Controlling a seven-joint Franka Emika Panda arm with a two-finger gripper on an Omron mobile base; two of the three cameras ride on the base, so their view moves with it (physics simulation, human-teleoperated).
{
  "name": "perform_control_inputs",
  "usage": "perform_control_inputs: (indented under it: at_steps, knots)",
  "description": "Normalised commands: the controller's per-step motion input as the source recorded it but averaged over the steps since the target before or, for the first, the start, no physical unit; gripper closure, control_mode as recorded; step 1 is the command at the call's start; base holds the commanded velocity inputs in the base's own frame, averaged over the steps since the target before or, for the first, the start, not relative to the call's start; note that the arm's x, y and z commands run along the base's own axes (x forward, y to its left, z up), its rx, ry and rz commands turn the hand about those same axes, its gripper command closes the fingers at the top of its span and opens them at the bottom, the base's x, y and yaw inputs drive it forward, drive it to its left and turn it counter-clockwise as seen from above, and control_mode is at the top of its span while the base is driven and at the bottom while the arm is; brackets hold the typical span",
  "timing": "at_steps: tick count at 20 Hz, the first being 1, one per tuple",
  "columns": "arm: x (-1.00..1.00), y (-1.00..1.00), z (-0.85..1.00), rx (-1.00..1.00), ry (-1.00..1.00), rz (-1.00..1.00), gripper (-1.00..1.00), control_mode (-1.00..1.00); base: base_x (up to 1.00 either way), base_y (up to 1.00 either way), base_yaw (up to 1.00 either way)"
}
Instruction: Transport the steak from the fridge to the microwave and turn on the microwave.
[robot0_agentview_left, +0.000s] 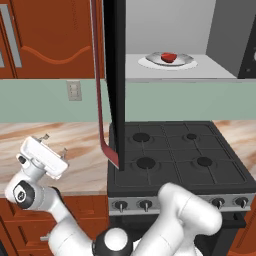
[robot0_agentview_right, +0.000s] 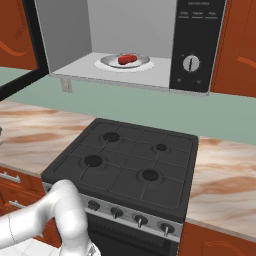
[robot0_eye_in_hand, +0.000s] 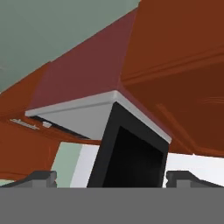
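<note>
The steak (robot0_agentview_left: 169, 57) (robot0_agentview_right: 127, 59), a small red lump, lies on the round grey plate (robot0_agentview_left: 186, 63) (robot0_agentview_right: 143, 63) inside the microwave (robot0_agentview_left: 170, 25) (robot0_agentview_right: 197, 45). The microwave door (robot0_agentview_left: 114, 75) (robot0_eye_in_hand: 131, 153) stands wide open, its red-brown bar handle (robot0_agentview_left: 98, 100) hanging toward me. My gripper (robot0_agentview_left: 55, 143) (robot0_eye_in_hand: 111, 178) is low at the left over the counter, well below and left of the door. It points upward at the door's lower edge and is open, with nothing between its fingertips (robot0_eye_in_hand: 41, 177). The fridge is out of view.
A black four-burner stove (robot0_agentview_left: 175, 150) (robot0_agentview_right: 125, 160) sits right under the microwave. Marbled counter (robot0_agentview_left: 75, 145) (robot0_agentview_right: 30, 135) runs on both sides. The microwave's dial (robot0_agentview_right: 191, 63) is on its right panel. Red-brown cabinets (robot0_agentview_left: 50, 35) hang above, and a wall outlet (robot0_agentview_left: 74, 91) is left of the door.
</note>
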Motion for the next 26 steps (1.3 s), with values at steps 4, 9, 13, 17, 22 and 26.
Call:
perform_control_inputs:
  at_steps: [4, 9, 13, 17, 22, 26]
  knots:
    - [0.16, 0.25, 0.34, -0.02, -0.13, -0.05, -1.00, -1.00, 0.00, 0.00, 0.00]
    - [0.01, 0.02, 0.52, 0.02, -0.18, -0.03, -1.00, -1.00, 0.00, 0.00, 0.00]
    - [-0.17, -0.22, 0.58, 0.13, -0.23, -0.06, -1.00, -1.00, 0.00, 0.00, 0.00]
    - [-0.22, -0.28, 0.49, 0.14, -0.24, -0.09, -1.00, -1.00, 0.00, 0.00, 0.00]
    - [-0.14, -0.21, 0.46, 0.10, -0.23, -0.07, -1.00, -1.00, 0.00, 0.00, 0.00]
    - [-0.06, -0.18, 0.48, 0.08, -0.19, -0.04, -1.00, -1.00, 0.00, 0.00, 0.00]
